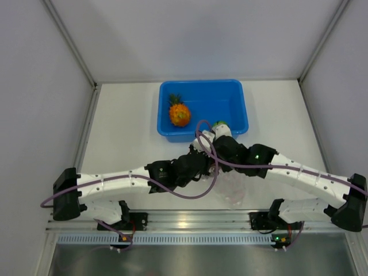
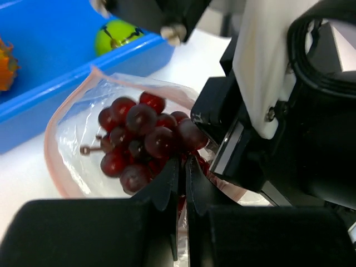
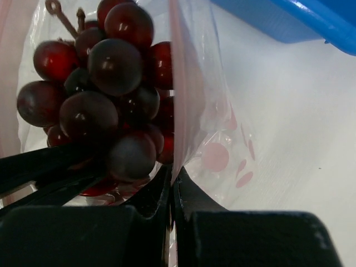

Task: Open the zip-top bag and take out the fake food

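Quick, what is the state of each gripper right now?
The left gripper is shut on the grape bunch.
The right gripper is shut on the zip-top bag.

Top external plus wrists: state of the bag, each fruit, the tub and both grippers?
zip-top bag, mouth open, pinched by the right gripper
grape bunch, inside the bag
blue tub, upright, holds two fruits
pineapple, out of the bag, lying in the tub
green fruit, out of the bag, in the tub by its near wall
left gripper, shut on the grape bunch
right gripper, shut on the bag
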`<state>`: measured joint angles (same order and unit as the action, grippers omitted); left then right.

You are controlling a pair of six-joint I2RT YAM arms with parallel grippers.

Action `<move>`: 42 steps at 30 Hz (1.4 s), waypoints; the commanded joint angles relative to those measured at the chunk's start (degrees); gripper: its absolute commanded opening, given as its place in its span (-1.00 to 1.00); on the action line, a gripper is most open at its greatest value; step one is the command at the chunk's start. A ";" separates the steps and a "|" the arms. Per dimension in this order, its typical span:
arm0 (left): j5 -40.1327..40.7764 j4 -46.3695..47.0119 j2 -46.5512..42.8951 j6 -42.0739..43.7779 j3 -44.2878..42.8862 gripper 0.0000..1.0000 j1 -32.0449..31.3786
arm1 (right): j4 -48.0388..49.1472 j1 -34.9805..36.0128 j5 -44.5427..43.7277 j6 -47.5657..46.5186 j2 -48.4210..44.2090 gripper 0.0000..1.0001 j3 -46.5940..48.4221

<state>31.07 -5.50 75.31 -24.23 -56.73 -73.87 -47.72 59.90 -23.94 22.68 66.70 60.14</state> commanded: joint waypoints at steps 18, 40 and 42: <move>14.38 16.20 -9.65 -1.78 7.94 -1.00 -0.75 | 5.09 -5.22 -2.52 2.55 -2.89 -1.00 -1.25; 0.83 44.87 -14.40 15.78 18.41 -1.00 -0.84 | 1.67 -10.77 9.79 -6.24 1.95 -1.00 6.49; 1.53 46.27 -13.44 19.12 18.41 -1.00 -0.75 | 1.93 -10.68 10.58 -5.89 0.54 -1.00 5.78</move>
<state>31.83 30.13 62.74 -10.85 -36.80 -74.41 -45.08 49.69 -14.59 17.52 69.36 66.72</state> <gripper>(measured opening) 0.058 0.007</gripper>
